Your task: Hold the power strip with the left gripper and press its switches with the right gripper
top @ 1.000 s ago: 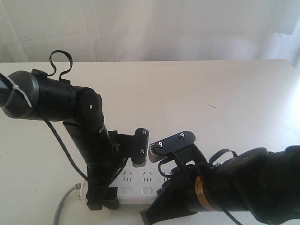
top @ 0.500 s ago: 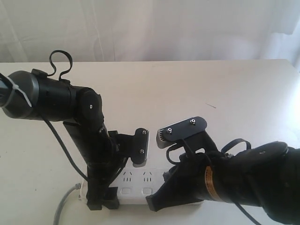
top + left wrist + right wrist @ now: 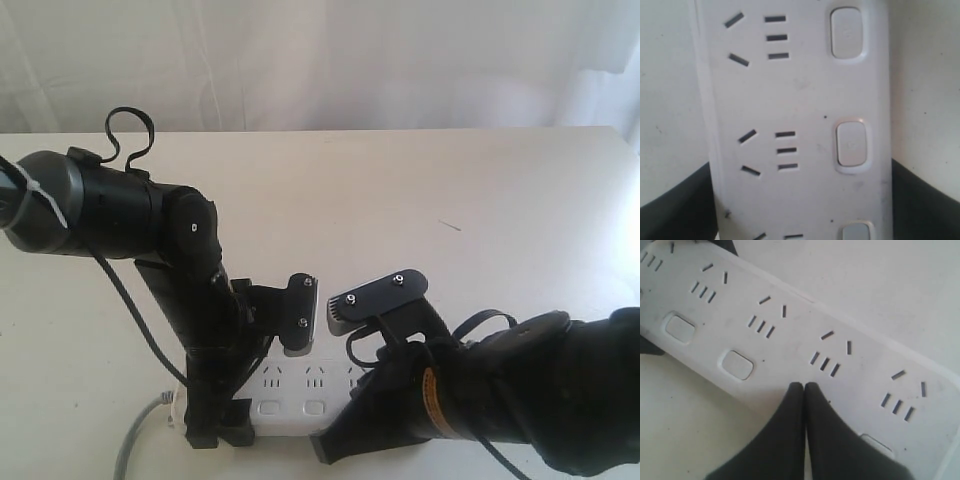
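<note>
The power strip point(image 3: 300, 392) lies along the table's near edge, its grey cord point(image 3: 135, 445) trailing off the left end. My left gripper point(image 3: 800, 200) straddles the strip point(image 3: 800, 100) near that end, a black jaw tight against each long edge. Two switches point(image 3: 852, 144) show in full in the left wrist view. My right gripper point(image 3: 804, 386) is shut, tips together on the strip point(image 3: 855, 330) in the row of switches. The tips sit between one visible switch point(image 3: 737, 364) and another half hidden behind the fingers point(image 3: 875, 442). The right arm point(image 3: 490, 400) reaches in from the right.
The left arm point(image 3: 110, 205) with its looped cable stands over the strip's left end. The pale table point(image 3: 450, 200) runs back to a white curtain point(image 3: 320, 60). The strip lies close to the table's front edge.
The right gripper lifted up and to the right half a second ago, then came back down onto the strip. The left arm and the strip have not moved.
</note>
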